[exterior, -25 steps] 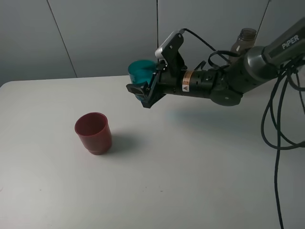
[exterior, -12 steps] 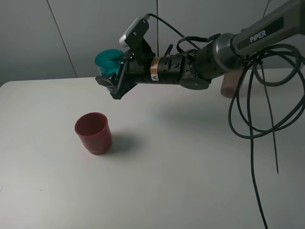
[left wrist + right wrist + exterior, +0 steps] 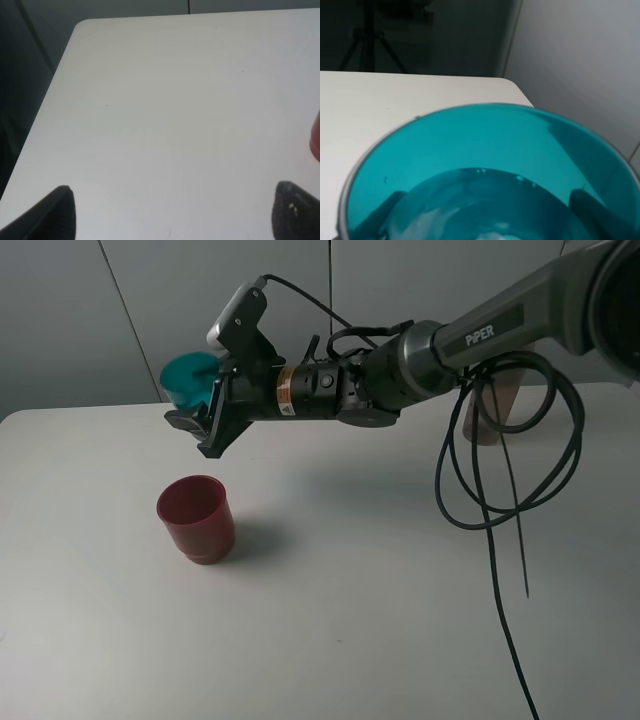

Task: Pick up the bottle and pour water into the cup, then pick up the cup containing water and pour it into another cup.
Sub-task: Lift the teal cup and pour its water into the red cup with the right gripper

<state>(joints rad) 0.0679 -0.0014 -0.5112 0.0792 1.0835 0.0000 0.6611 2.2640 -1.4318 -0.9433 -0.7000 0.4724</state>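
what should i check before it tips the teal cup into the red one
1. Right gripper shut on teal cup: ok.
2. Water in teal cup: ok, seen in the right wrist view.
3. Teal cup held about upright, above the table: ok.
4. Red cup upright on table, mouth open: ok.
5. Teal cup lined up over red cup: cannot tell, depth unclear.
6. Left gripper open, holding nothing: ok.

Two cups are in view: one teal cup (image 3: 186, 378) and one dark red cup (image 3: 196, 518). One brownish bottle (image 3: 492, 420), partly hidden. One robot arm (image 3: 400, 380) in the high view. One white table (image 3: 350, 600).
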